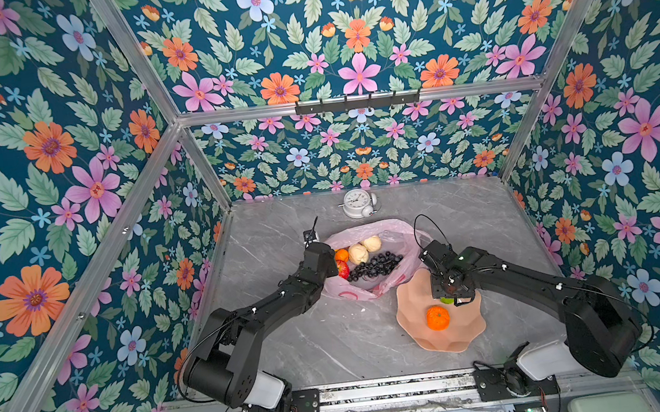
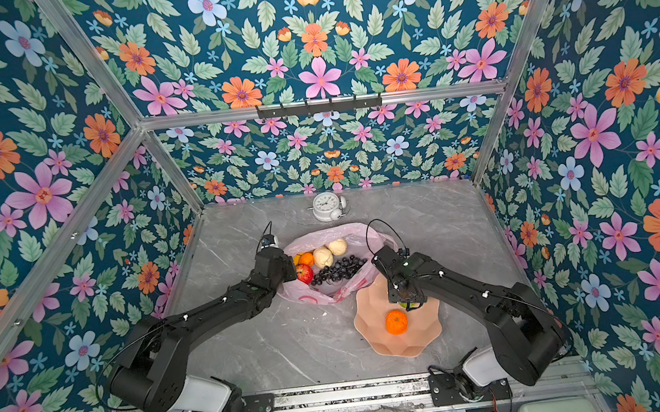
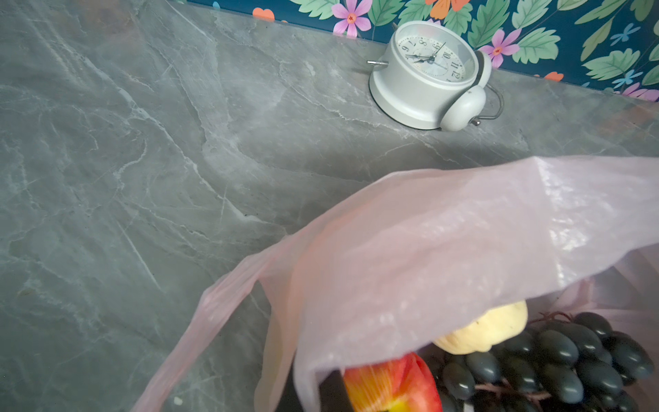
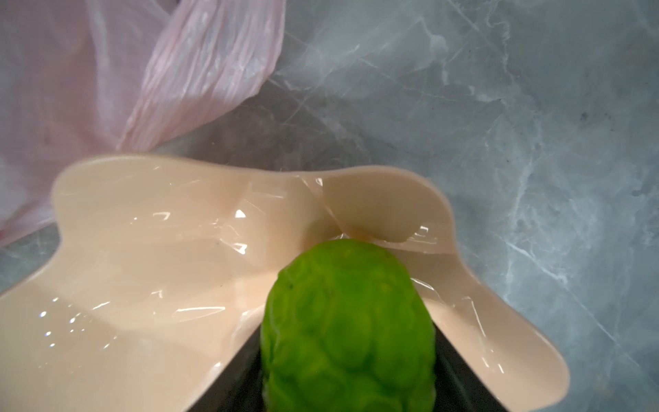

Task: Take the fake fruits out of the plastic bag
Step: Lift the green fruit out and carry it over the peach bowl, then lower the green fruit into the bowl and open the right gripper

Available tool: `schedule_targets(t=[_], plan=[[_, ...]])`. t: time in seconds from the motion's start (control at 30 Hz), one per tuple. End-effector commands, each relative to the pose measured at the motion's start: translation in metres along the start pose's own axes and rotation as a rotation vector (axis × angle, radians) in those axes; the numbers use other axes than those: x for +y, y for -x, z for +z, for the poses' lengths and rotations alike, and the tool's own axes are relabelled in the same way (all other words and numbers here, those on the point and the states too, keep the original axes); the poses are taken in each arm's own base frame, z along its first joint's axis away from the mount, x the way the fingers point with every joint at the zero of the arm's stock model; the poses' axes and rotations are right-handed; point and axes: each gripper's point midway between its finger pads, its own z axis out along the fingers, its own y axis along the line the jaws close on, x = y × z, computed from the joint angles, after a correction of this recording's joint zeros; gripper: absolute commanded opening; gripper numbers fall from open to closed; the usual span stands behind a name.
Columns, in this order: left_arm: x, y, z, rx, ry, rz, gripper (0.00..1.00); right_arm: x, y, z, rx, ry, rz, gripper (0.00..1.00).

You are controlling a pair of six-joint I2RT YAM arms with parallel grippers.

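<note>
1. Right wrist view first: the right gripper has its fingers partway closed on the bumpy green fruit, one dark finger down each side, so that one's clearly held
2. the fruit's long axis runs straight out along the fingers, and its rounded end pokes past the tips
3. directly under and ahead of it is the peach dish. I can't tell if the fruit touches the dish, but I'd say the next move is just lower and let go, no sideways travel
4. in both top views the gripper hangs over the part of the dish nearest the bag. An orange sits on the dish closer to the robot, near the green fruit but apart from it
5. the right arm comes in from its base with the elbow bent and the wrist tipped down
6. the left gripper is fully closed at the bag's left rim, looks like it's pinching the film to hold the mouth open, arm stretched low
7. left in the bag: grapes, two cream fruits, apple, second orange
</note>
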Motion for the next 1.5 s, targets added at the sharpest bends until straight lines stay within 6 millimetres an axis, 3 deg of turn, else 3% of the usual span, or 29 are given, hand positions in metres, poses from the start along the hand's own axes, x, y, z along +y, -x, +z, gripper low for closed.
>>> schedule_targets(t=[0.0,0.63,1.13,1.47], plan=[[0.001,0.002,0.0,-0.011,0.007,0.001,0.05,-0.002,-0.003,0.001,0.012,-0.025,0.008,0.6],[0.002,0.002,0.0,-0.013,0.009,0.001,0.05,0.02,-0.017,0.009,0.067,-0.028,-0.044,0.61],[0.002,0.002,0.0,-0.013,0.009,0.001,0.05,0.007,-0.026,0.001,0.068,-0.075,-0.047,0.63],[0.002,0.003,0.0,-0.015,0.011,0.001,0.06,0.01,-0.024,-0.001,0.057,-0.062,-0.047,0.73]])
